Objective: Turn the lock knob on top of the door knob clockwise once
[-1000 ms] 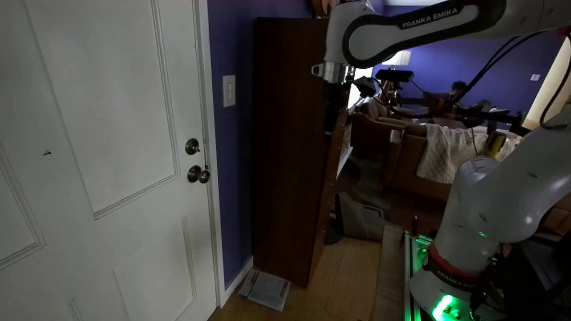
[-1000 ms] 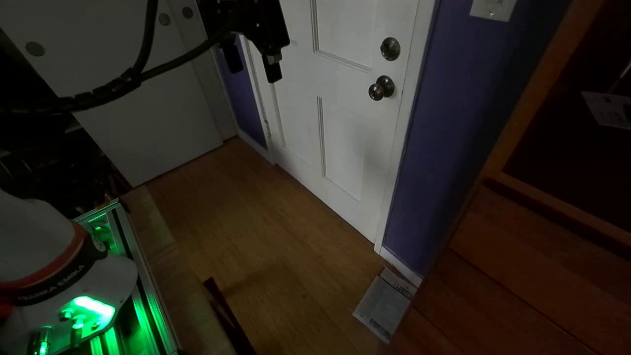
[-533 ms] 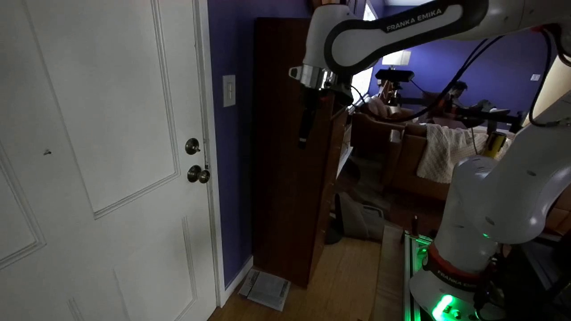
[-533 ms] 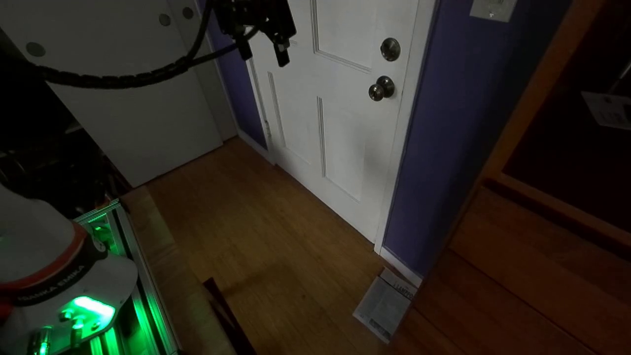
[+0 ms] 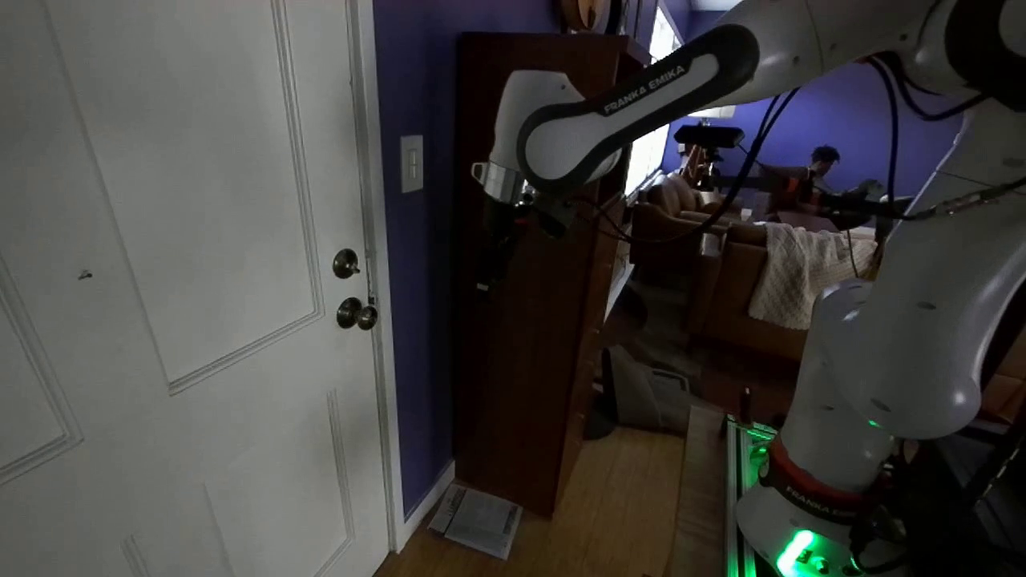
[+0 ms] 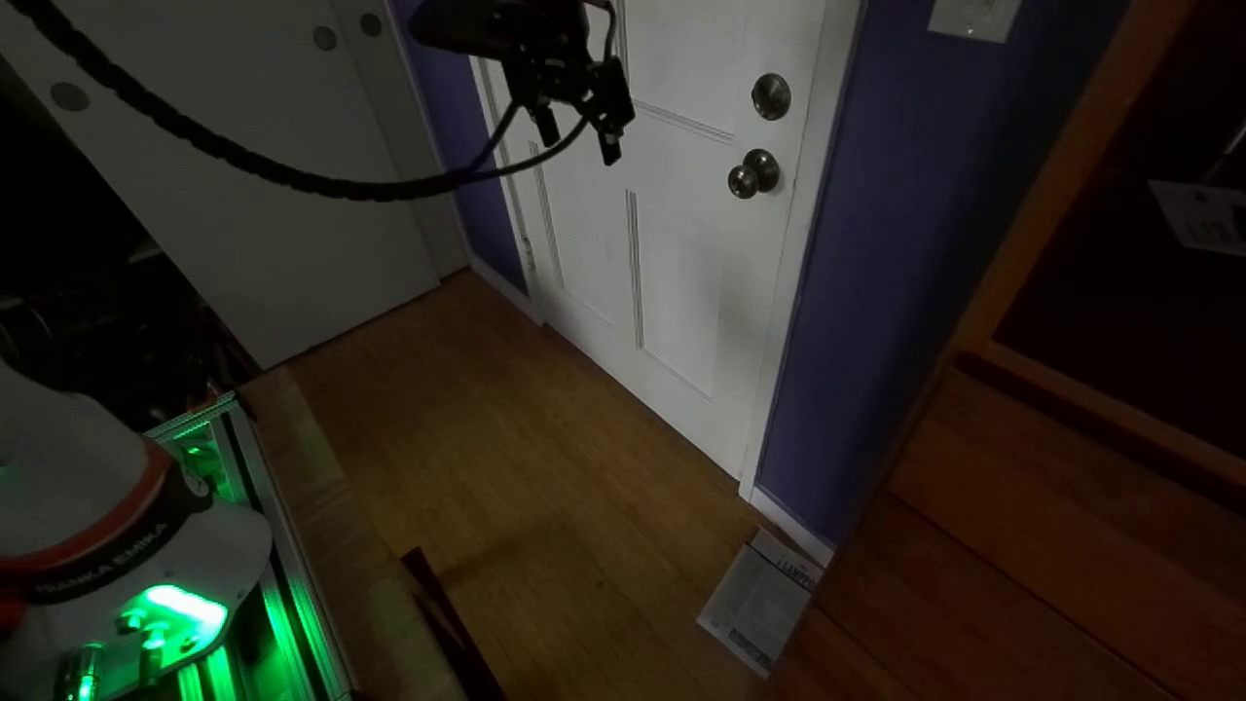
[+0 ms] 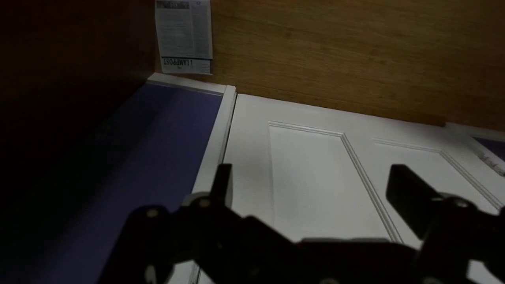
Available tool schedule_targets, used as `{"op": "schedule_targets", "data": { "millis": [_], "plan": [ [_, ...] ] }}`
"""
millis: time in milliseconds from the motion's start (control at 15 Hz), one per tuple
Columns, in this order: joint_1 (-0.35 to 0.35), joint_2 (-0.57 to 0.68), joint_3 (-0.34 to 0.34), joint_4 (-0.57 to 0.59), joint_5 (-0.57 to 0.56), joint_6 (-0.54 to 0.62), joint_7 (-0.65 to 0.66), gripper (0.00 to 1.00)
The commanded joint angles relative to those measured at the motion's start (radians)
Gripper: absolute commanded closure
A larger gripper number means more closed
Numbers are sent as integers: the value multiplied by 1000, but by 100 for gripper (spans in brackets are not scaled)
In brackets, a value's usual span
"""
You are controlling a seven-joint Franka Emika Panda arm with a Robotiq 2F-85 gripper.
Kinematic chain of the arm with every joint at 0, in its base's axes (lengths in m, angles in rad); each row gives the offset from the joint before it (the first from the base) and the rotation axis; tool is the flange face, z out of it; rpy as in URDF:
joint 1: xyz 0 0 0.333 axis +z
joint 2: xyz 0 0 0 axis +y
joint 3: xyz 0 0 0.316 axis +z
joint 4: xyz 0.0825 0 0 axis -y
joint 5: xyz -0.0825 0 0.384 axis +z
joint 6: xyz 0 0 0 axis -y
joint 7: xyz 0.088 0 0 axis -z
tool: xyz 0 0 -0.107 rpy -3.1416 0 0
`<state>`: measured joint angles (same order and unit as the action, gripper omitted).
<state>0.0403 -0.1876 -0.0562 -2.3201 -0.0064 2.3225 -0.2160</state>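
Observation:
The lock knob [image 5: 345,263] is a small round metal disc with a small thumb-turn, set on the white door [image 5: 216,200] above the door knob [image 5: 366,317]. The lock knob [image 6: 770,96] and door knob [image 6: 744,181] also show in another exterior view. My gripper [image 5: 486,285] points down in front of the dark cabinet, apart from the door, with its tips between lock-knob and door-knob height in that picture. In the wrist view my gripper [image 7: 311,169] is open and empty, with the door's lower panels behind its fingers [image 7: 223,179]. Both knobs are out of the wrist view.
A tall dark wooden cabinet [image 5: 521,361] stands beside the purple wall [image 5: 417,320], which carries a white switch plate [image 5: 411,163]. A newspaper [image 6: 759,604] lies on the wooden floor at the cabinet's foot. A cable [image 6: 292,180] hangs from the arm. A person [image 5: 822,164] sits far back.
The arm has reached forward, bringing the gripper closer to the door and lower in an exterior view. The fingers stay spread. The door and both knobs have not moved.

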Motion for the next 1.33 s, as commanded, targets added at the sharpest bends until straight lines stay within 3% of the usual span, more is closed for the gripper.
{"op": "schedule_targets", "data": {
  "millis": [0, 600, 667, 1267],
  "plan": [
    [-5, 132, 2, 74, 67, 66, -19, 0],
    [-42, 382, 18, 287, 57, 118, 50, 0],
    [-43, 328, 20, 240, 47, 104, 39, 0],
    [-49, 391, 30, 303, 71, 103, 29, 0]
  ]
}}
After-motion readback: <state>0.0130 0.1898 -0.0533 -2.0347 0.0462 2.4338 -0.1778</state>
